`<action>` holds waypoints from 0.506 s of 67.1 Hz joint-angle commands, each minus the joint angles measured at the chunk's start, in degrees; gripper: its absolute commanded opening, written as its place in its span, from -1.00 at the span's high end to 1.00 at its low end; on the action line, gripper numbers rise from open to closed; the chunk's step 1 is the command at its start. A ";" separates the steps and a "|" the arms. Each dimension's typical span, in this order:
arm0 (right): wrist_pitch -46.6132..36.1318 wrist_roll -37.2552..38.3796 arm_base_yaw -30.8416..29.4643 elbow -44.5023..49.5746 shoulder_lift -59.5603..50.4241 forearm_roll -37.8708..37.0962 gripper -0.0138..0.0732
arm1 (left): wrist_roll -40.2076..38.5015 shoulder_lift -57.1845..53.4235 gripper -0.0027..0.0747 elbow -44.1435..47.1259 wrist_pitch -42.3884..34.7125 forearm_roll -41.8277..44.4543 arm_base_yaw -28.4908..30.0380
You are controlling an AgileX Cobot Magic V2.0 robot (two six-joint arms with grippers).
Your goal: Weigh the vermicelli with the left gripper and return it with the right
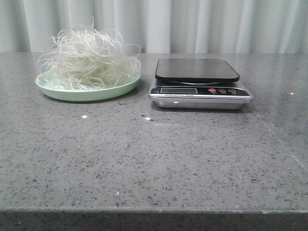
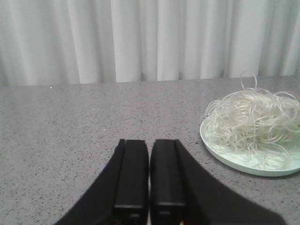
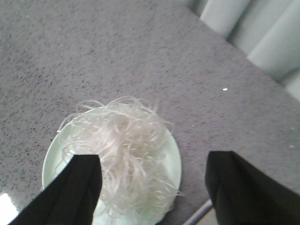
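The vermicelli [image 1: 89,57], a loose whitish tangle, lies heaped on the pale green plate [image 1: 86,92] at the back left of the table. Neither gripper shows in the front view. In the left wrist view my left gripper [image 2: 149,143] is shut and empty, low over bare table, with the vermicelli [image 2: 255,119] and plate [image 2: 234,159] off to one side. In the right wrist view my right gripper [image 3: 152,157] is open and empty, high above the vermicelli [image 3: 129,150] and its plate [image 3: 54,159], looking down on them.
A kitchen scale [image 1: 199,84] with a black platform and silver base stands right of the plate, nothing on it. Its edge shows in the right wrist view [image 3: 199,215]. Grey speckled tabletop [image 1: 154,159] runs to the front edge. A pale curtain hangs behind.
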 commanded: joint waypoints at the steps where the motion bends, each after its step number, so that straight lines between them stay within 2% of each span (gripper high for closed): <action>1: -1.38 -0.49 -3.66 -2.05 -6.57 0.08 -0.27 | -0.35 0.55 0.58 -1.53 -4.19 -0.64 0.09; 2: -0.68 -0.49 -4.75 -2.05 -7.42 0.08 -0.13 | -0.35 0.55 0.58 -1.53 -4.19 -0.64 0.09; 5: 0.58 -0.49 -6.20 -2.05 -8.44 0.08 0.05 | -0.35 0.55 0.58 -1.53 -4.19 -0.64 0.09; 6: 1.79 -0.49 -7.45 -2.05 -9.26 0.08 0.21 | -0.35 0.55 0.58 -1.53 -4.19 -0.64 0.09; 8: 3.40 -0.49 -8.76 -1.99 -10.04 0.08 0.38 | -0.35 0.55 0.58 -1.53 -4.19 -0.64 0.09; 11: 5.39 -0.49 -11.12 -1.74 -11.29 0.19 0.31 | -0.35 0.55 0.58 -1.53 -4.19 -0.64 0.09; 20: 7.05 -0.44 -18.17 3.37 -15.93 0.32 0.34 | -0.35 0.55 0.58 -1.53 -4.19 -0.64 0.09; 26: 4.23 -0.40 -22.52 10.40 -20.35 1.81 0.34 | -0.35 0.55 0.58 -1.53 -4.19 -0.64 0.09; 34: -3.91 -0.40 -27.15 23.98 -28.23 4.00 0.34 | -0.35 0.55 0.58 -1.53 -4.19 -0.64 0.09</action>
